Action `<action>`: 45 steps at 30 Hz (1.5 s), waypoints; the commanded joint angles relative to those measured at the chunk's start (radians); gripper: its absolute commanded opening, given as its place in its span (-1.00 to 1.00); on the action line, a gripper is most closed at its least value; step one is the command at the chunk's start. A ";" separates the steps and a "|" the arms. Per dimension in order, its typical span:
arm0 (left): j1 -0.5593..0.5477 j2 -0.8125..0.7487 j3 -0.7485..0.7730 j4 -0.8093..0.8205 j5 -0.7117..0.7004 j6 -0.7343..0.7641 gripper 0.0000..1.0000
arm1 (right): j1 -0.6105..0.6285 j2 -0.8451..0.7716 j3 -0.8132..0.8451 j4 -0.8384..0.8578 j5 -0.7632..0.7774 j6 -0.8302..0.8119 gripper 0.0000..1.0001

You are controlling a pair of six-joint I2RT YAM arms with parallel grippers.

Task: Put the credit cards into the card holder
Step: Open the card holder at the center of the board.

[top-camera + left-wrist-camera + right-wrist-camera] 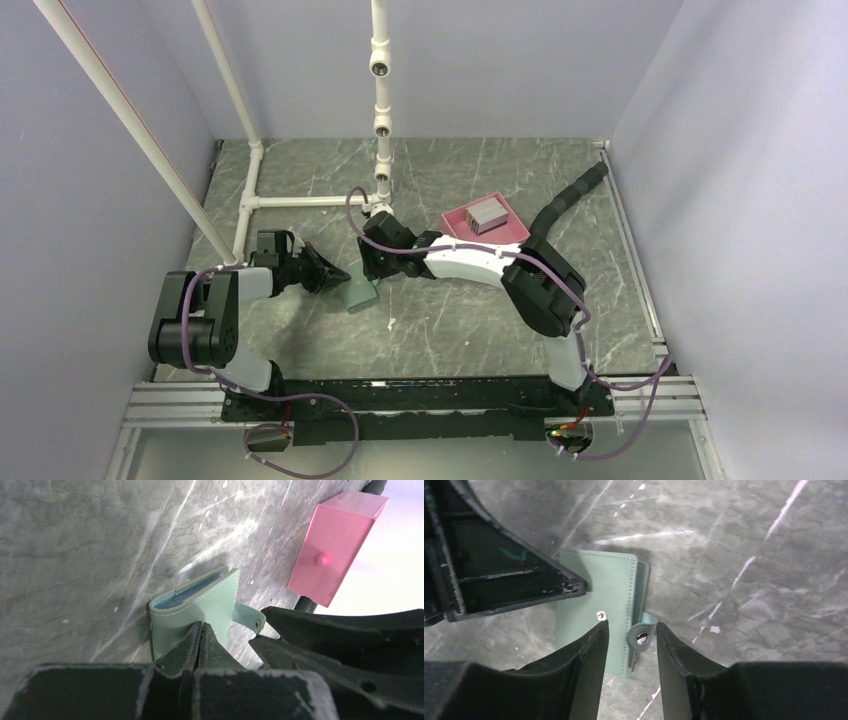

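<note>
Green card holder (202, 602) lies touching the closed left end effector (201, 626).

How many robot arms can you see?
2. The left arm comes in from the left, shut jaws touching the wallet. The right arm reaches across from the right, jaws open around the wallet's snap tab.

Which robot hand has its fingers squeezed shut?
The left gripper, tips together on the card holder. The right gripper straddles the snap tab, fingers apart.

folded mint-green card holder (599, 592), flat, snap tab (642, 636) undone; grey credit cards (487, 214) stacked in the pink tray (512, 229)
</note>
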 commanded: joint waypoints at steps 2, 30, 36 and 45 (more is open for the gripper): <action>0.005 -0.021 -0.003 -0.103 -0.022 0.075 -0.98 | 0.000 0.016 0.010 -0.024 -0.039 -0.084 -0.14; 0.005 -0.398 0.029 -0.395 -0.082 0.161 -0.09 | 0.007 -0.153 0.001 0.049 -0.196 -0.035 -1.00; 0.005 -0.421 0.016 -0.427 -0.126 0.136 -0.02 | 0.011 -0.157 -0.008 0.066 -0.244 -0.008 -1.00; 0.005 -0.562 -0.003 -0.496 -0.190 0.125 0.34 | 0.014 -0.163 -0.021 0.096 -0.279 0.015 -1.00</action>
